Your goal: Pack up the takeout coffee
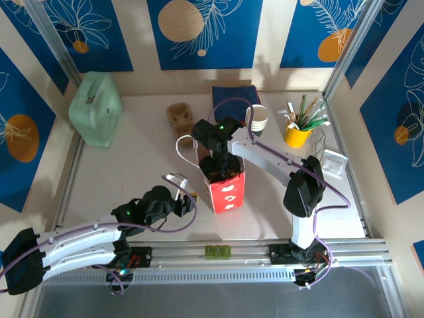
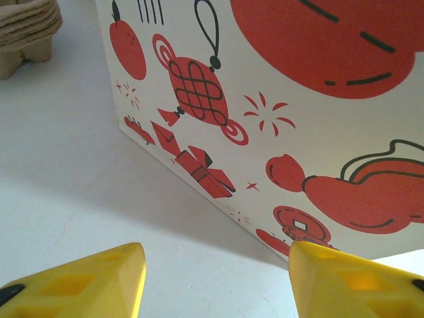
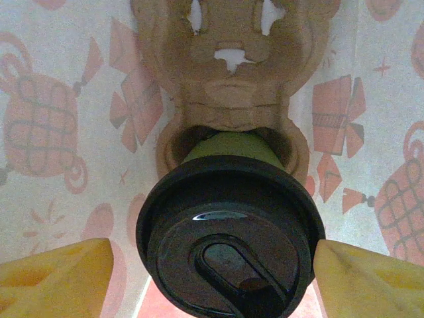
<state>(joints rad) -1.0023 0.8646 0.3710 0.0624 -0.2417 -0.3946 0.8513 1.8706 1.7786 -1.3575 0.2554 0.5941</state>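
The takeout coffee [image 3: 228,245], a dark cup under a black round lid, sits in a brown cardboard cup carrier [image 3: 232,79] inside the red-and-white paper bag [image 1: 228,192]. My right gripper [image 3: 212,271] reaches down into the bag [image 1: 215,169], open, with its yellow fingers on either side of the lid. There is a gap at the left finger, and the right finger [image 3: 371,278] is close to the rim. My left gripper [image 2: 215,278] is open well above the table, close to the bag's printed side [image 2: 298,99], holding nothing. From above it lies left of the bag [image 1: 189,200].
A stack of paper cups [image 1: 257,119] and a yellow cup of sticks [image 1: 298,132] stand at the back right. Spare cardboard carriers [image 1: 179,116] sit behind the bag, with a dark blue pile [image 1: 233,96] further back. A mint green bag [image 1: 96,109] stands at the back left.
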